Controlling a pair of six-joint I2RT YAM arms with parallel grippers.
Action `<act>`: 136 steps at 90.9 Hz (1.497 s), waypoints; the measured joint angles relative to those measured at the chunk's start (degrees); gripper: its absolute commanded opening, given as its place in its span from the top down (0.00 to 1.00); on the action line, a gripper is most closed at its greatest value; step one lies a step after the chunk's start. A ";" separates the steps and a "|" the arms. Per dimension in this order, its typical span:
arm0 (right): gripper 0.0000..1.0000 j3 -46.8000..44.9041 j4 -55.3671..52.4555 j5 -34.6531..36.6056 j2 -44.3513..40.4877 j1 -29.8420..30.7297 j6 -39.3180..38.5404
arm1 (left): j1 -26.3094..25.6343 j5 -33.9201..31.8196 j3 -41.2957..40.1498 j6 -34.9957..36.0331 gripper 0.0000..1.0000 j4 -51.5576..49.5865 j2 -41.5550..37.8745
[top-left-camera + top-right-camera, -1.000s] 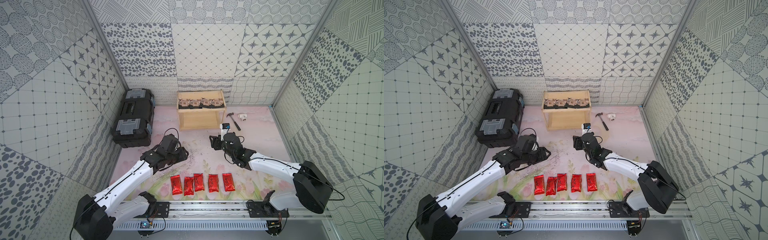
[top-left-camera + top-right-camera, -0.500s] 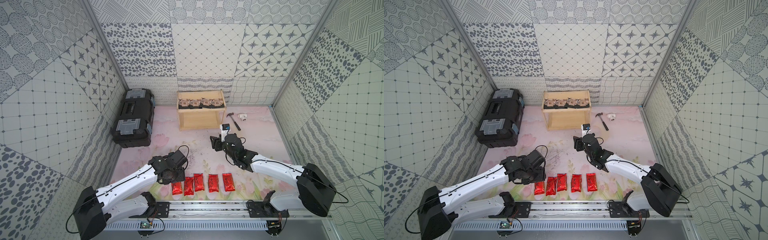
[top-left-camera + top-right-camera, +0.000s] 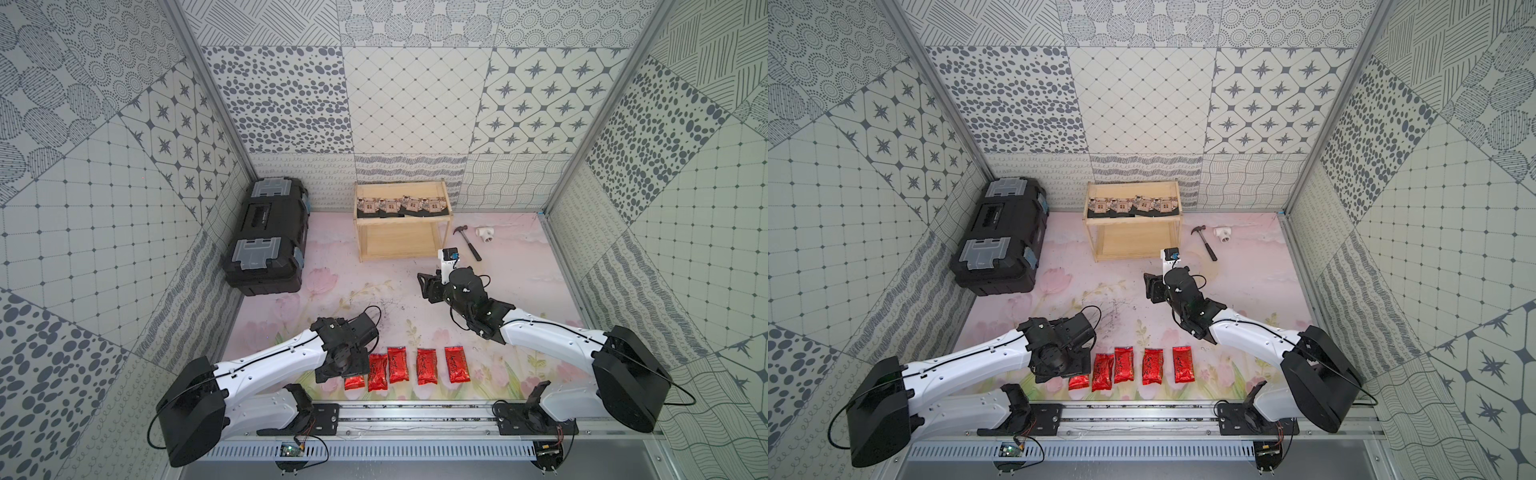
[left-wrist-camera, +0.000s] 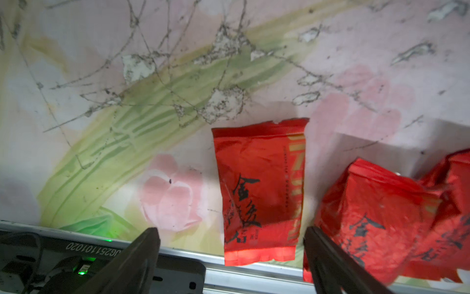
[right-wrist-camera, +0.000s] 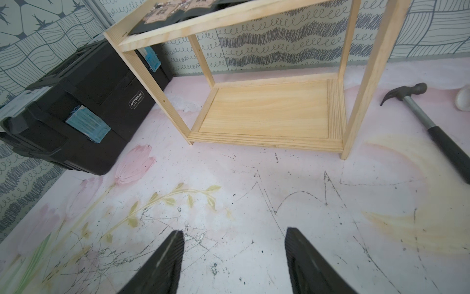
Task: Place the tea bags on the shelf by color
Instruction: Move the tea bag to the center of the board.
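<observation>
Straddling end red bag [image 4: 259, 191] with left gripper [image 4: 230, 229], spread wide, empty, for a pinch; right gripper [image 5: 234, 231] apart, empty, facing shelf [image 5: 267, 112].

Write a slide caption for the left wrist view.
Open left gripper over a red tea bag, more red bags beside it.

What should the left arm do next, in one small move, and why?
Probably lower the left claw and close on the end red tea bag: its jaws stand open, framing that packet in the left wrist view, not yet gripping. The black tea bags already sit on the top tier of the shelf; its lower board is bare.
</observation>
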 measured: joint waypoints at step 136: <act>0.35 7.45 -3.69 -5.35 7.87 3.43 4.11 | 22.58 8.55 0.98 4.61 0.38 35.41 14.73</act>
